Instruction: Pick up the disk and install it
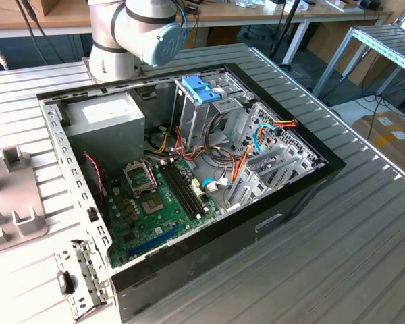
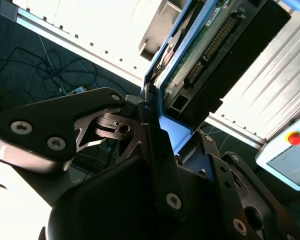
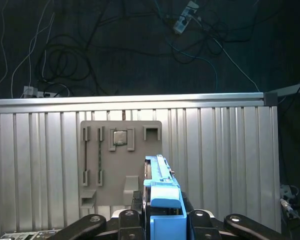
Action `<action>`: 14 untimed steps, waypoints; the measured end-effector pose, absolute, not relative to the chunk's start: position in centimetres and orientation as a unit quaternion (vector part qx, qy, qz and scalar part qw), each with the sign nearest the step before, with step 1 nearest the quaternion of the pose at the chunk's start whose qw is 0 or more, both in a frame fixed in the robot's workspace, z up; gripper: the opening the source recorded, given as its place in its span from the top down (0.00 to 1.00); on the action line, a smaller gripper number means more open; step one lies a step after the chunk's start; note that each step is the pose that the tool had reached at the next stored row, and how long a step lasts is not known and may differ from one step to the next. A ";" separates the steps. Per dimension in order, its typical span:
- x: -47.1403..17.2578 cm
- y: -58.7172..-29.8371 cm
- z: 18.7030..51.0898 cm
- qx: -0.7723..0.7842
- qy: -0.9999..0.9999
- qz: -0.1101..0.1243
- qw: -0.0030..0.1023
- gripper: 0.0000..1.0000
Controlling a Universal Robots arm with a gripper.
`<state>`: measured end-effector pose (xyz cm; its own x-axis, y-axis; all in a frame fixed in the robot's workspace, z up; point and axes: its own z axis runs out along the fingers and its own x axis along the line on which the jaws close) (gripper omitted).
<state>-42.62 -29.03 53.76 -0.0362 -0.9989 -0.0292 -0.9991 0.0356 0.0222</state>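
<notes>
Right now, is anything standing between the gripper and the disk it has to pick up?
Nothing visible does. In the first wrist view the gripper is shut on the disk, clamping its blue frame from both sides with the disk held edge-on.

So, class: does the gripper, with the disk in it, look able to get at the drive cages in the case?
Probably yes. The case lies open upward with nothing over the drive cages, and the gripper is shut on the disk. Orange and blue cables beside them may crowd the way.
</notes>
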 end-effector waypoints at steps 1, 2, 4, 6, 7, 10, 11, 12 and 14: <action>-42.6 -29.0 53.8 -0.694 0.720 0.018 0.003 0.63; -42.6 -29.0 53.8 -0.694 0.720 0.018 0.003 0.63; -42.5 -29.0 53.7 -0.694 0.720 0.018 0.002 0.63; -42.4 -29.0 53.7 -0.694 0.720 0.017 0.002 0.63; -42.4 -29.0 53.7 -0.694 0.720 0.017 0.002 0.63; -42.3 -29.0 53.7 -0.694 0.720 0.017 0.002 0.63; -42.3 -29.0 53.7 -0.694 0.720 0.017 0.002 0.63; -42.3 -29.1 53.7 -0.694 0.720 0.017 0.002 0.63; -42.2 -29.1 53.7 -0.694 0.720 0.017 0.002 0.63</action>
